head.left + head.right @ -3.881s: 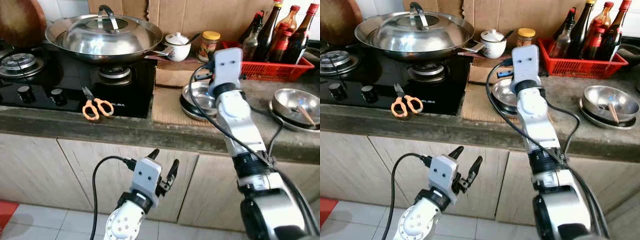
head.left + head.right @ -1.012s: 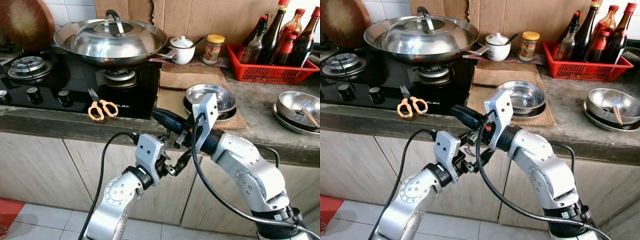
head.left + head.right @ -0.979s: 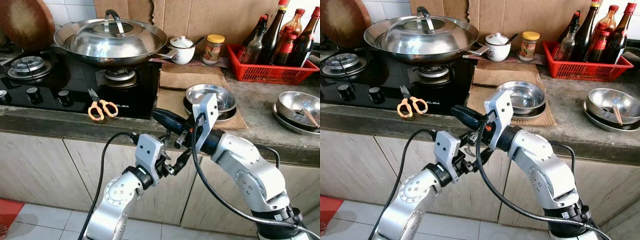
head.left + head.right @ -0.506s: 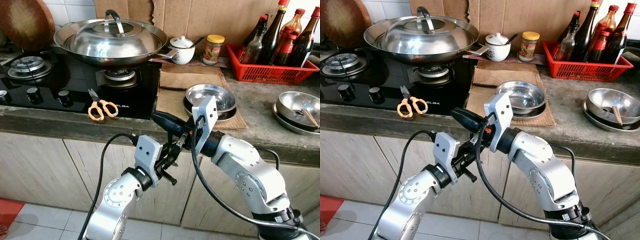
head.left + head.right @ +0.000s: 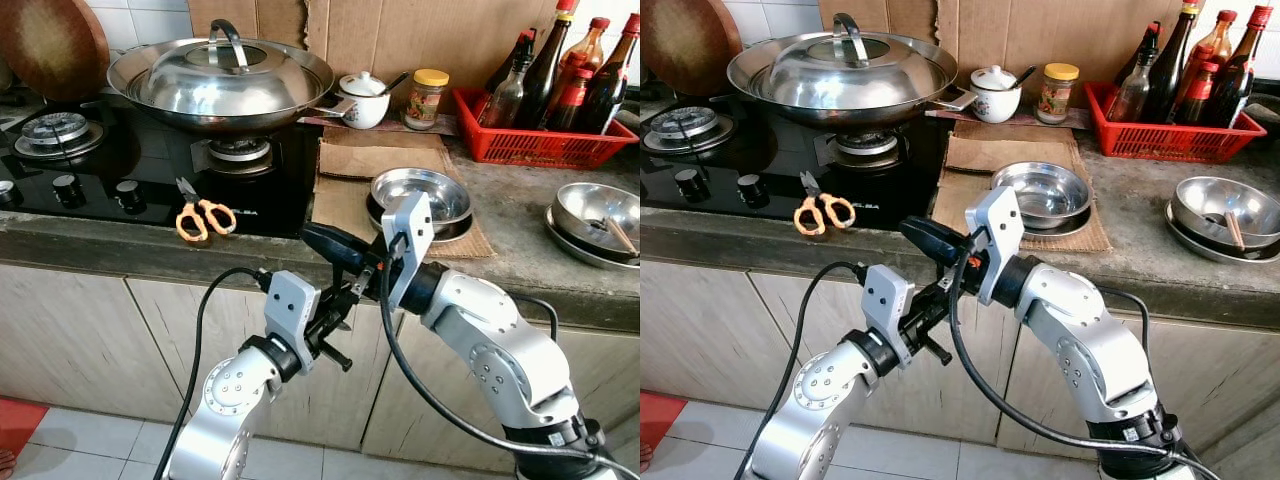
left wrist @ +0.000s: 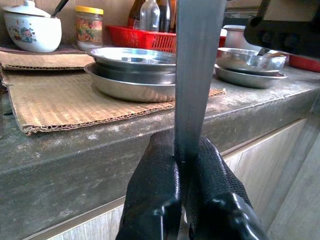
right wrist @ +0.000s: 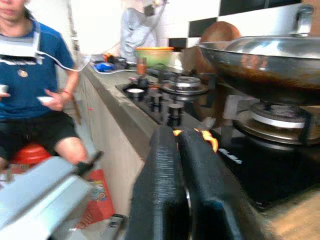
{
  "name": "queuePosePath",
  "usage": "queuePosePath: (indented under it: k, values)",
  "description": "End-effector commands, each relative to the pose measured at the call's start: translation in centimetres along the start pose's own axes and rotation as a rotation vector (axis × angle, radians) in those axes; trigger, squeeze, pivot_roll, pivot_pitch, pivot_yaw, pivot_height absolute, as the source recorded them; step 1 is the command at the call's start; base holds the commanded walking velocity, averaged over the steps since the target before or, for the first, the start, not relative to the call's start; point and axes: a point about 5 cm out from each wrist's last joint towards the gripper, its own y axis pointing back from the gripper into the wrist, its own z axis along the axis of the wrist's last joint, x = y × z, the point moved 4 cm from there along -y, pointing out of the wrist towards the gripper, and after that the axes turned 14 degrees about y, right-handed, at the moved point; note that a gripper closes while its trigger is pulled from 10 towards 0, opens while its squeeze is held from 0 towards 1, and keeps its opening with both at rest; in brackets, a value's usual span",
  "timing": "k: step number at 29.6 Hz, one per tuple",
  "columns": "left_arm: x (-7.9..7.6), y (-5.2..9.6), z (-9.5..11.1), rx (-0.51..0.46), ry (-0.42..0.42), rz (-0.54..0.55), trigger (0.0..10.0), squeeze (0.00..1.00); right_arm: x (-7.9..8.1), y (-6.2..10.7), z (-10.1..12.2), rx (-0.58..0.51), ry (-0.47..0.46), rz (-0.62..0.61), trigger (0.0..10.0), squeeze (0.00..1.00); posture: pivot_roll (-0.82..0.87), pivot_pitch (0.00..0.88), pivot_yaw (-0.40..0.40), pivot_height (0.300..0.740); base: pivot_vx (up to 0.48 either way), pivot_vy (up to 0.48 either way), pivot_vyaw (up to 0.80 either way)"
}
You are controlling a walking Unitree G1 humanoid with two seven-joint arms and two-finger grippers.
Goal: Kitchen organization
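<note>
Colours on view: scissors (image 5: 201,217) with orange handles on a black stove (image 5: 120,160); silver wok (image 5: 222,82) with a silver lid; white jar (image 5: 362,97); yellow-capped jar (image 5: 426,98); red basket (image 5: 530,140) holding dark bottles with red caps; brown cardboard (image 5: 345,190); grey countertop (image 5: 560,270); pale wood-grain cabinets (image 5: 80,330); a person in a blue shirt (image 7: 30,75) and black shorts.

Even, soft daylight fills the head views, which are sharp throughout; the wok lid (image 5: 215,75) and steel bowls (image 5: 420,193) carry pale highlights, and shadow lies under the counter (image 5: 150,250) edge. In the left wrist view the near fingers (image 6: 155,195) are soft. The right wrist view is blurred.
</note>
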Motion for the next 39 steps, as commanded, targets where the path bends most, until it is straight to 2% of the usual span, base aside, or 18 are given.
queuePosePath:
  k: [1,2,11,12,17,18,20,23,24,26,36,37,38,39]
  values:
    - [-0.7,0.0,0.5,-0.019,-0.021,-0.029,0.0,0.0,-0.8,0.1,0.3,0.004,0.032,-0.039,10.0,0.51,0.05,0.029,-0.06,0.74,0.0,0.0,0.0]
    - [-0.7,0.0,0.5,-0.019,-0.022,-0.028,0.0,0.0,-0.9,0.1,0.3,0.003,0.035,-0.047,10.0,1.0,0.05,0.029,-0.058,0.74,0.0,0.0,0.0]
    - [-0.6,0.0,0.6,-0.024,-0.024,-0.02,0.0,0.0,-1.3,0.0,0.5,-0.002,0.047,-0.072,10.0,1.0,0.05,0.027,-0.057,0.74,0.0,0.0,0.0]
    - [-0.5,0.0,0.6,-0.025,-0.023,-0.02,0.0,0.0,-1.5,0.0,0.6,-0.006,0.044,-0.079,10.0,0.0,0.05,0.027,-0.057,0.74,0.0,0.0,0.0]
    - [-0.5,0.1,0.6,-0.026,-0.022,-0.017,0.0,0.0,-2.4,0.2,1.0,-0.021,0.042,-0.126,10.0,0.0,0.05,0.029,-0.056,0.74,0.0,0.0,0.0]
    - [-0.3,0.1,0.5,-0.028,-0.02,-0.005,0.0,0.0,-3.5,0.6,1.1,-0.03,0.035,-0.205,10.0,0.0,0.05,0.03,-0.057,0.74,0.0,0.0,0.0]
    - [-0.2,0.1,0.5,-0.028,-0.022,0.002,0.0,0.0,-3.8,0.8,1.1,-0.036,0.029,-0.227,10.0,0.0,0.05,0.03,-0.056,0.74,0.0,0.0,0.0]
    - [0.8,0.3,0.5,-0.038,-0.041,0.069,0.0,0.0,-5.0,1.7,1.1,-0.043,0.026,-0.352,10.0,0.0,0.04,0.03,-0.053,0.74,0.0,0.0,0.0]
    - [0.8,0.3,0.5,-0.038,-0.041,0.069,0.0,0.0,-5.0,1.7,1.1,-0.043,0.026,-0.352,10.0,0.0,0.04,0.03,-0.053,0.74,0.0,0.0,0.0]
    - [1.6,0.6,0.5,-0.045,-0.056,0.119,0.0,0.0,-6.4,3.1,0.9,-0.03,0.043,-0.496,10.0,0.0,0.04,0.032,-0.055,0.74,0.0,0.0,0.0]
    - [2.1,0.9,0.5,-0.057,-0.077,0.17,0.0,0.0,-6.5,4.8,-0.2,0.023,0.048,-0.577,10.0,0.0,0.03,0.031,-0.052,0.74,0.0,0.0,0.0]
    - [2.1,0.9,1.0,-0.08,-0.132,0.162,0.0,0.0,-6.6,5.2,-0.7,0.055,0.067,-0.609,10.0,0.0,0.04,0.029,-0.054,0.74,0.0,0.0,0.0]
    - [2.1,0.9,1.0,-0.08,-0.132,0.162,0.0,0.0,-6.6,5.2,-0.7,0.055,0.067,-0.609,10.0,0.0,0.04,0.029,-0.054,0.74,0.0,0.0,0.0]
    - [2.0,1.0,0.8,-0.078,-0.134,0.162,0.0,0.0,-6.8,6.0,-1.5,0.107,0.099,-0.658,10.0,0.0,0.04,0.027,-0.055,0.74,0.0,0.0,0.0]
